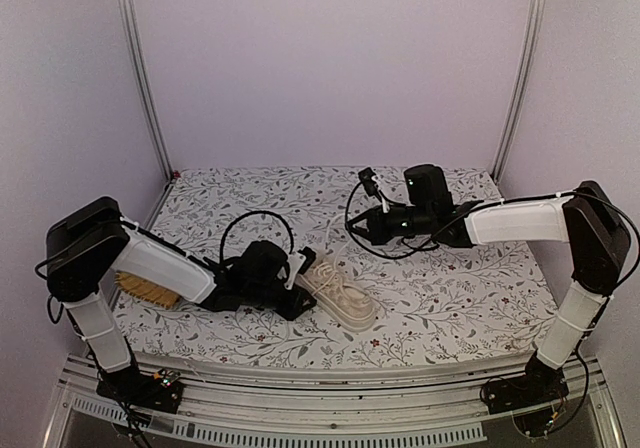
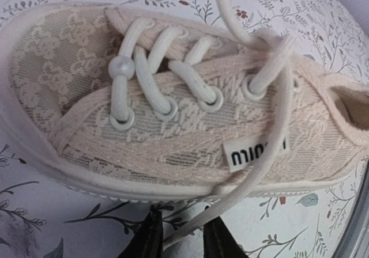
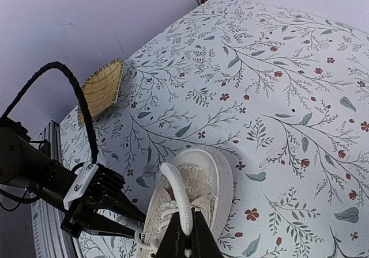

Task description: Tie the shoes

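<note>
Cream lace cloth covered the shoe (image 1: 342,293), which had a thick white sole. It lay on its sole at a slant on the flowery table cloth (image 1: 450,288), around the middle of the table and closer to the near edge. The left claw (image 2: 181,226) was low down, just beside the left side of the shoe. Its two dark fingers (image 2: 147,238) stood a little apart, with only a small gap. A loose lace (image 2: 275,125) ran from the top holes, across the side of the shoe and down through that gap. The lace looked thinner than the gap, so the fingers did not seem to squeeze it. The rest of the lacing zigzagged through round holes. A small white label (image 2: 253,154) with dark letters sat on the side of the shoe. The right claw (image 3: 185,226) was up in the air, a bit farther back and to the right of the shoe. It was closed tight on a looped lace (image 3: 176,189), which curved up in a white arch from the shoe into its tips. A yellow woven mat (image 3: 102,88) lay at the left edge of the table, partly under the left arm. A black cable (image 3: 75,91) curved in a big bow above the left claw.
</note>
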Controlling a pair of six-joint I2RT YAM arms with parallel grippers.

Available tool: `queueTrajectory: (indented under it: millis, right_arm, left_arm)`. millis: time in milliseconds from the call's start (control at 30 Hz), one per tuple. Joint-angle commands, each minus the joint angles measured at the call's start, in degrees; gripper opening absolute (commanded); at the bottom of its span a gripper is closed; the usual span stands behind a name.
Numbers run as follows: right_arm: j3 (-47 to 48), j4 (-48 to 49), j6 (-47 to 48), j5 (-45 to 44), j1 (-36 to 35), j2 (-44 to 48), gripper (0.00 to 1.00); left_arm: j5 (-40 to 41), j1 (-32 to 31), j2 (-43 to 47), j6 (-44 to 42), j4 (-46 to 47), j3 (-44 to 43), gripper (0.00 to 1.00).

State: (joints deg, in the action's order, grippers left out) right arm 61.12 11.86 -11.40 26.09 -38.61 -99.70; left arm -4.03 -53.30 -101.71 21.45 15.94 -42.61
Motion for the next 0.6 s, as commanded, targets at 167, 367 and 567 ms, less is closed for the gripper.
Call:
queueTrajectory:
  millis: [167,367,567]
  right_arm:
    - [-3.35,2.28,-2.99,-5.04,0.29,4.19,0.02]
    - [-8.2,1.61,-6.37,-12.9,1.07,9.69,0.02]
    - [-11.35,-1.64,-8.15,-18.27,1.74,13.27,0.02]
  left_arm:
    - [9.07,-1.72,-2.46,1.81,-1.0,-1.91,0.01]
    - [12.31,-0.92,-3.38,2.58,0.94,-5.27,0.0]
    - [10.92,1.23,-3.26,2.14,2.32,-6.25,0.0]
